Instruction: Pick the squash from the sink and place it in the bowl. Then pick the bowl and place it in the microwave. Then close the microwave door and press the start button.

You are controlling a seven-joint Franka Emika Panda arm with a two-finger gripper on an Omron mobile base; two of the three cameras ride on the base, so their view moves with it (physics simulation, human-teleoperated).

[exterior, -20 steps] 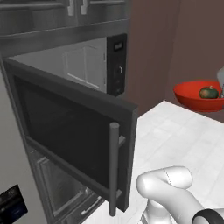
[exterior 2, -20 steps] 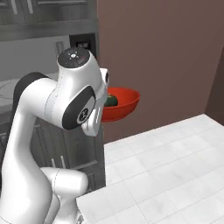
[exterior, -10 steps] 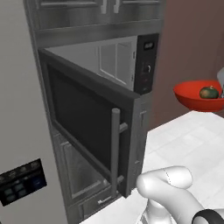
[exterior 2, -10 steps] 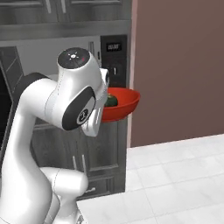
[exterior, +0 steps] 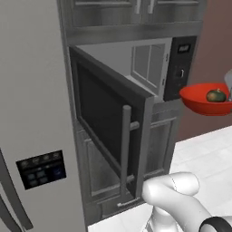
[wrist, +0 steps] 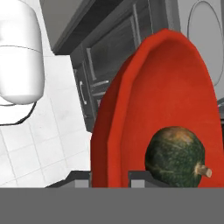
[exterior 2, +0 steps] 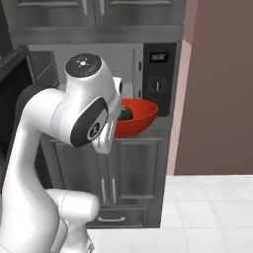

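My gripper (wrist: 109,178) is shut on the rim of the red bowl (wrist: 162,87), held in the air. The dark green squash (wrist: 175,156) lies inside it. From the left base view the bowl (exterior: 206,102) with the squash (exterior: 216,95) hangs at the right, just right of the microwave (exterior: 136,63). The microwave door (exterior: 108,113) stands swung open toward me, its bar handle (exterior: 125,149) in front. In the right base view the bowl (exterior 2: 137,118) and squash (exterior 2: 125,113) float before the microwave's black control panel (exterior 2: 159,79), partly behind my arm. The sink is out of view.
A tall grey refrigerator (exterior: 31,113) with a dispenser panel (exterior: 41,170) stands left of the microwave. Panelled cabinets sit above (exterior: 136,9) and below (exterior 2: 123,173). A white tiled floor (exterior 2: 212,207) lies at lower right, under a brown wall (exterior 2: 217,89).
The whole picture has shifted as the base drove: the microwave and fridge slid right, and the floor too, across both views. The bowl with the squash stays held in my gripper.
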